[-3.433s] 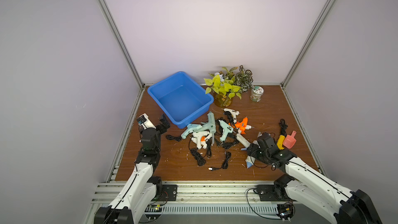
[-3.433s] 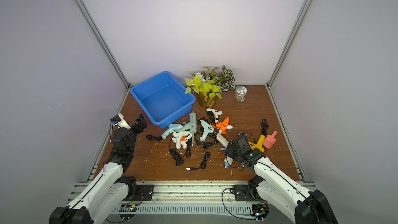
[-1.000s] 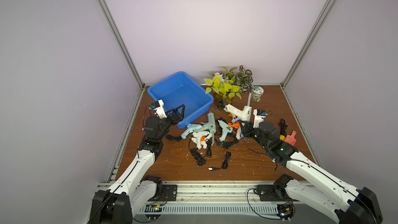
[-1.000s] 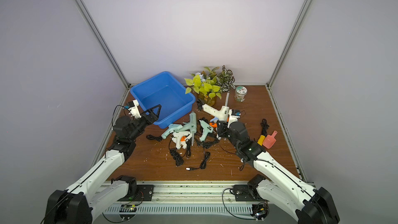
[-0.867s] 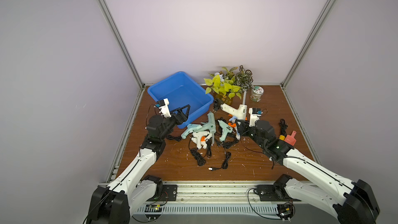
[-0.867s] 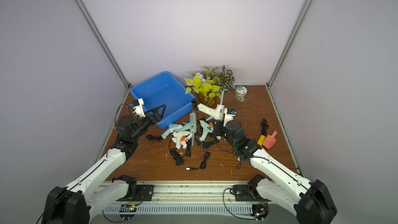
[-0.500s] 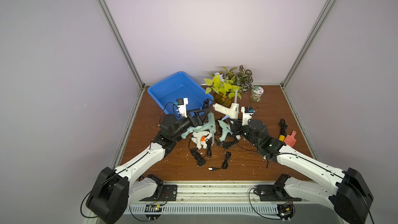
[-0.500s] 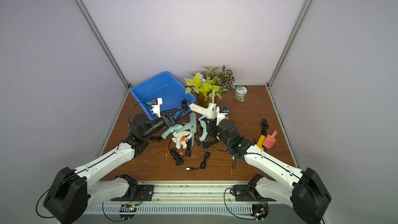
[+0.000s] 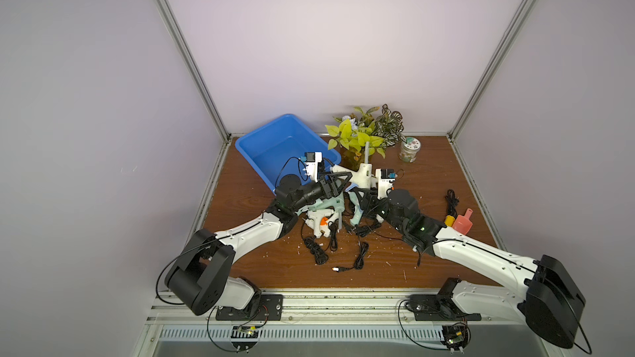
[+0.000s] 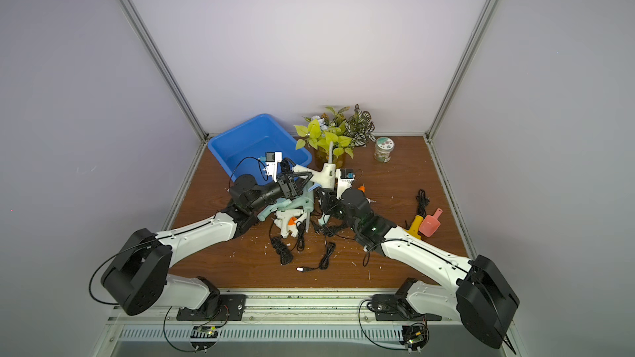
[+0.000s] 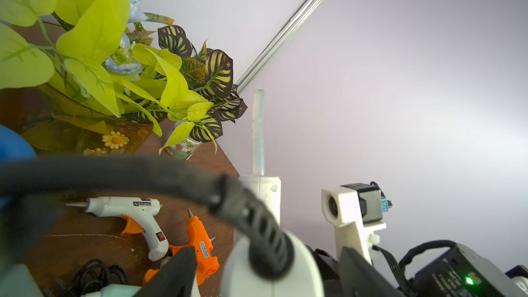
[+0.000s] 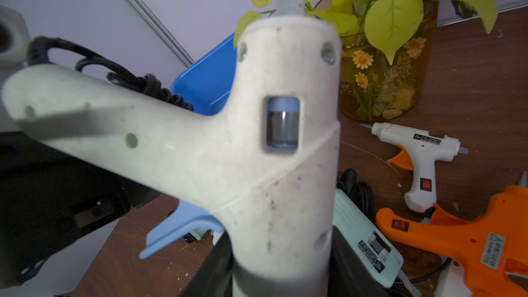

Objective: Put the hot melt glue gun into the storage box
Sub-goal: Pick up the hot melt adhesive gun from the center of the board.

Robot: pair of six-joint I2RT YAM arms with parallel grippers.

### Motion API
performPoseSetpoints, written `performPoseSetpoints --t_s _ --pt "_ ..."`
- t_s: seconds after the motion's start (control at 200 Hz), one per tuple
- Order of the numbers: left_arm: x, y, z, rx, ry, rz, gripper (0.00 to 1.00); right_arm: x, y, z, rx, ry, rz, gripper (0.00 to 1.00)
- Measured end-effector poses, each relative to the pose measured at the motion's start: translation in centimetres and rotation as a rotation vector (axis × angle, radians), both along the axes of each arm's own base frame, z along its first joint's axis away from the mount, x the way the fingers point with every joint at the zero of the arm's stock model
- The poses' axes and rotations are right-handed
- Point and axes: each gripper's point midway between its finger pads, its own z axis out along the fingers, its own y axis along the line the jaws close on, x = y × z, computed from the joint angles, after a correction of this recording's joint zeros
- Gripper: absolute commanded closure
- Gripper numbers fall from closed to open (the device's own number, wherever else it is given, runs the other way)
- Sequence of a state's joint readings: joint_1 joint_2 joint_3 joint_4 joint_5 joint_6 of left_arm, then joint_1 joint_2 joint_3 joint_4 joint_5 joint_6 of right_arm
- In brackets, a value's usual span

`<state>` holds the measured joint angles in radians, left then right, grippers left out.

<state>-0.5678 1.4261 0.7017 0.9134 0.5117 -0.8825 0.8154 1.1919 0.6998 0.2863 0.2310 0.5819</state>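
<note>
Hot melt glue gun (image 9: 363, 170) upright, handle toward storage box (image 9: 248, 148); right pincer (image 9: 365, 191) clamps it; left pincer (image 9: 344, 180) at handle, hold unclear.

Open-topped storage box (image 9: 271, 152), plant (image 9: 357, 135) just beside, glue gun heap (image 9: 323, 224) in front.
</note>
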Motion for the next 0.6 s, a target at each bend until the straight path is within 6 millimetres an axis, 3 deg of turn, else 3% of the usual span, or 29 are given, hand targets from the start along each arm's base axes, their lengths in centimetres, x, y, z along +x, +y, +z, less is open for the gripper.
performPoseSetpoints --t_s 0.06,0.105,0.27,0.415,0.555,0.6 --pt "0.1 -0.1 0.2 -0.009 -0.007 -0.002 0.49 -0.1 0.3 -0.2 -0.005 0.001 0.007 1.00" --pt "0.2 -0.2 0.3 -0.019 -0.009 -0.003 0.62 -0.1 0.5 -0.3 -0.009 0.004 0.011 1.00" --pt "1.4 0.0 -0.8 -0.008 0.006 0.042 0.97 0.1 0.2 -0.3 -0.023 -0.008 -0.012 1.00" --pt "1.4 0.0 -0.7 -0.013 0.004 0.041 0.99 0.2 0.2 -0.2 -0.029 -0.015 -0.016 1.00" --pt "1.6 0.4 -0.3 -0.029 -0.004 0.045 0.99 0.3 0.2 0.1 -0.026 -0.032 -0.021 0.60" --pt "1.7 0.7 -0.1 -0.038 -0.006 0.050 0.99 0.3 0.3 0.3 -0.026 -0.039 -0.019 0.52"
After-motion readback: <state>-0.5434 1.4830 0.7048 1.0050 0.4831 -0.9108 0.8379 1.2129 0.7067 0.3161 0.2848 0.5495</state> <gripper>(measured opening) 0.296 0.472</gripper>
